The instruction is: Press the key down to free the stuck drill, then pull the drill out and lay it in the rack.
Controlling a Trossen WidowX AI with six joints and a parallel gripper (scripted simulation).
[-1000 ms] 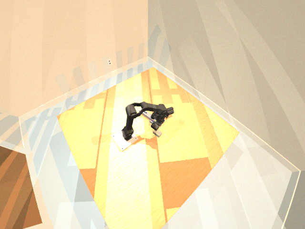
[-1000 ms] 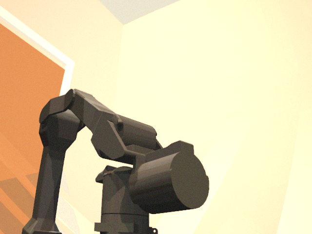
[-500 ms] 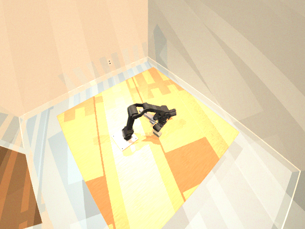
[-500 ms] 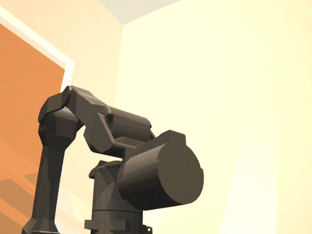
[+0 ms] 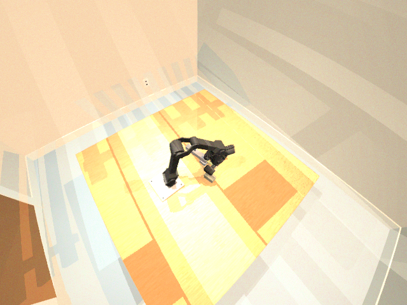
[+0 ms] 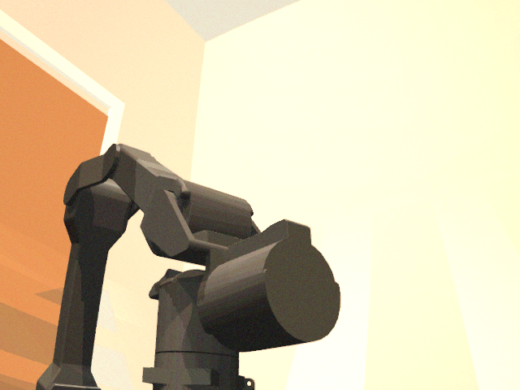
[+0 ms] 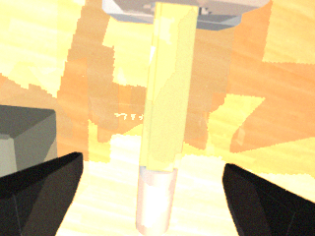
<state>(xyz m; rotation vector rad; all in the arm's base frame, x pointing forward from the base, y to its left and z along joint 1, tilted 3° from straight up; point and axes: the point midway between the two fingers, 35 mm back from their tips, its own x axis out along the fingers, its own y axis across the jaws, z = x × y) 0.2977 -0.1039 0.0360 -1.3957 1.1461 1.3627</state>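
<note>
Hand point(image 7: 153, 197): spread wide, grasping nothing.
Drill point(image 7: 164, 98): between the fingers, untouched, tip at a grey block point(image 7: 172, 10).
Handling: likely stiff, smooth, slippery; grip the pale end point(image 7: 157, 202).

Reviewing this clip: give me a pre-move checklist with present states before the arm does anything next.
1. End effector open: ok; both fingers stand wide.
2. Nothing held: ok; the drill lies between the fingers, apart from both.
3. Drill's far end reaches the grey rack: ok; properly seated: cannot tell.
4. Grey block clear of the fingers: cannot tell.
5. Key's state: cannot tell; not identifiable.
</note>
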